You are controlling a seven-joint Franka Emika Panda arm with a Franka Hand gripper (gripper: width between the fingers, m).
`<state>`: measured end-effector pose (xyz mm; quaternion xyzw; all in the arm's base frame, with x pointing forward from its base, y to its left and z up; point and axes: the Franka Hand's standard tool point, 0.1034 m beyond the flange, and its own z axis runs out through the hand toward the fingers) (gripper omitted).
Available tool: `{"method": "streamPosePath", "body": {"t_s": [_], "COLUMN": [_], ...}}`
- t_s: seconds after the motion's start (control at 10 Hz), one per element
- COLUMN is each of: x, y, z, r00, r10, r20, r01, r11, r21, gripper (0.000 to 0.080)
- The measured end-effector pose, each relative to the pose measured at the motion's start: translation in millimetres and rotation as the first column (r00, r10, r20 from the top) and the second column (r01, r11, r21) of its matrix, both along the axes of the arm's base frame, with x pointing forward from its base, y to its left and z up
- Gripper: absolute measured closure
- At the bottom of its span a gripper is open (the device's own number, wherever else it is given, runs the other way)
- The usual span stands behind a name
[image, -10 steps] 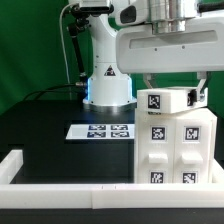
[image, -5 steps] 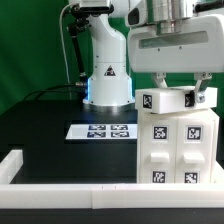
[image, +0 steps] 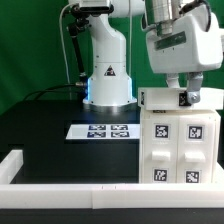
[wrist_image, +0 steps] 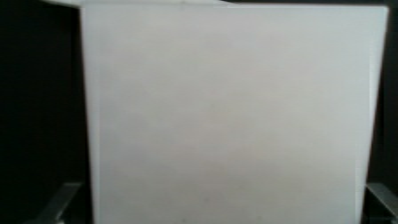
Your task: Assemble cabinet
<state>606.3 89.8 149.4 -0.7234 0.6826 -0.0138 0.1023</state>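
Note:
The cabinet (image: 180, 150), a white boxy shell with tagged drawer fronts, stands at the exterior view's right. A white top piece (image: 158, 99) lies flat on it. My gripper (image: 180, 97) comes down from above and is shut on this top piece, with one light grey finger (image: 186, 97) showing at its front edge. In the wrist view the white top piece (wrist_image: 231, 110) fills the frame between my two fingertips (wrist_image: 64, 203), so what lies below it is hidden.
The marker board (image: 100, 131) lies flat on the black table left of the cabinet. A white border rail (image: 70, 195) runs along the front, and another (image: 12, 165) up the left side. The arm's base (image: 107, 85) stands behind.
The top piece was already flat on the cabinet in my gripper and still lies there. My wrist has turned, and the hand has shifted to the exterior view's right.

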Motion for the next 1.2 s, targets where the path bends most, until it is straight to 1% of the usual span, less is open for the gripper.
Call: {"method": "streamPosePath", "body": {"t_s": [0.1,0.2,0.3,0.4,0.5,0.7,0.9,1.0,1.1,1.2], "x": [0.1,0.8,1.0,1.9,2.0,2.2,2.5,2.2,3.2,3.2], "y": [0.2,0.7,0.9,0.9,0.4,-0.6,2.6,3.5,3.3,3.7], "z": [0.0,0.1,0.3,0.6,0.7,1.0,1.5,1.5,6.5,14.5], "r00": [0.998,0.987,0.979,0.944,0.91,0.871,0.857,0.874,0.89,0.894], "r10": [-0.061,-0.157,-0.204,-0.327,-0.407,-0.481,-0.503,-0.473,-0.445,-0.439], "r20": [-0.008,-0.021,-0.03,-0.054,-0.076,-0.105,-0.116,-0.108,-0.095,-0.088], "r01": [0.061,0.158,0.205,0.33,0.413,0.491,0.515,0.485,0.455,0.448], "r11": [0.998,0.986,0.977,0.939,0.904,0.862,0.845,0.863,0.877,0.877], "r21": [0.017,0.045,0.06,0.091,0.105,0.124,0.145,0.145,0.155,0.173], "gripper": [0.0239,0.0239,0.0239,0.0239,0.0239,0.0239,0.0239,0.0239,0.0152,0.0047]}}
